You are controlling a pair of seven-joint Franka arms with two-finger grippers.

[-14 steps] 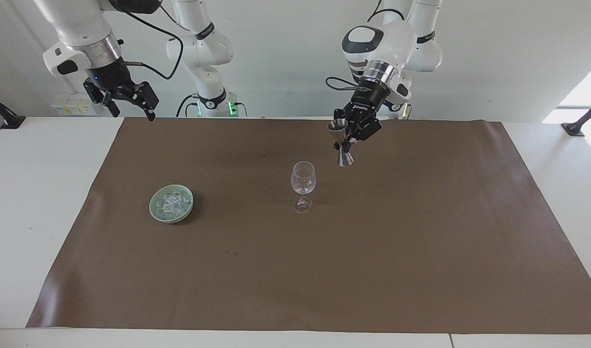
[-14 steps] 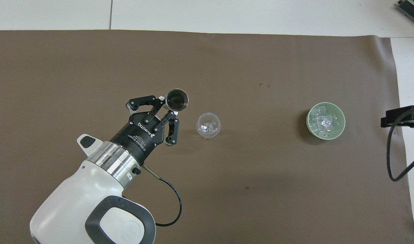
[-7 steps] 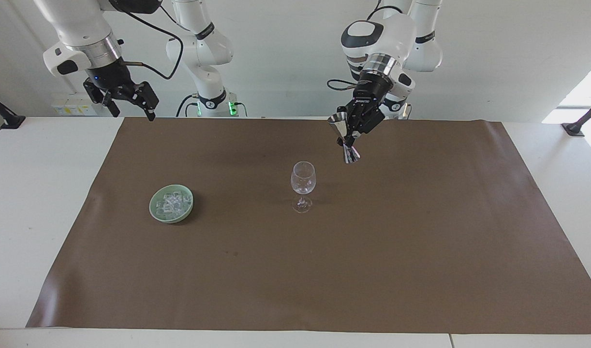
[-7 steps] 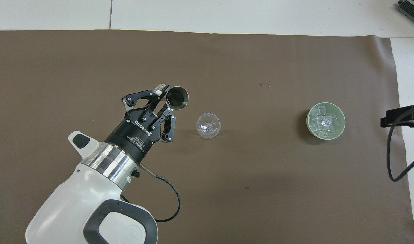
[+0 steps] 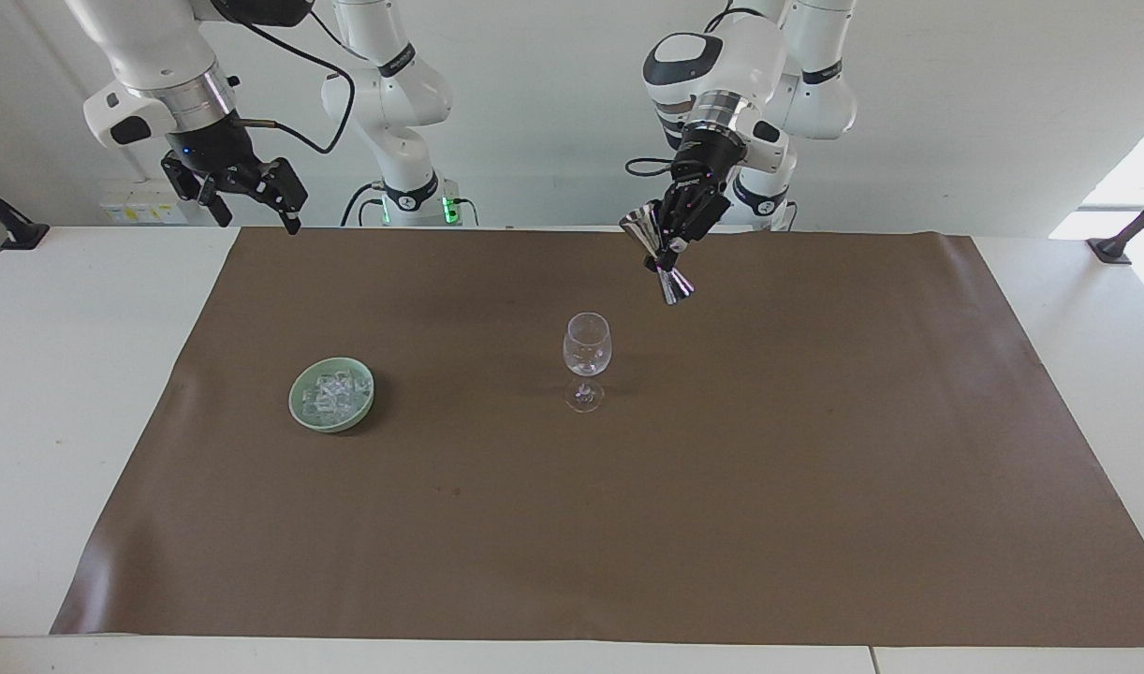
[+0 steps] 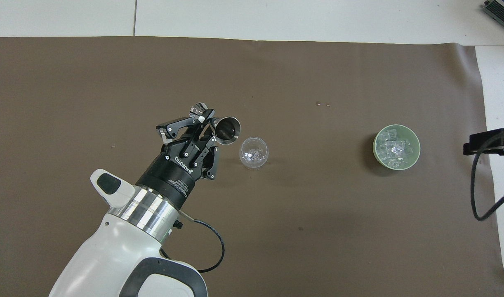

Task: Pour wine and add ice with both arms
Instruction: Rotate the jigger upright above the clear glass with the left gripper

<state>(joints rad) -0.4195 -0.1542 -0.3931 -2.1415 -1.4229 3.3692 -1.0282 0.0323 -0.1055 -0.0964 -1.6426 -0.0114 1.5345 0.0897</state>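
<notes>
Brown mat (image 5: 815,449) covers the table, wine glass (image 5: 586,346) standing mid-mat. Left gripper (image 5: 670,245) clamps a tilted steel jigger (image 5: 654,251) up over the mat beside the glass; I'd centre the lip before tipping further. Right gripper (image 5: 244,192) waits open. Ice (image 5: 331,395) sits in the green bowl (image 5: 302,412), toward the right arm's end from the glass.

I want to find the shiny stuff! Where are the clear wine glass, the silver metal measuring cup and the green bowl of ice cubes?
clear wine glass (image 5: 587,343), facing view, on its bowl.
silver metal measuring cup (image 6: 227,130), overhead view, on its open mouth.
green bowl (image 5: 300,404), facing view, on its rim.
</notes>
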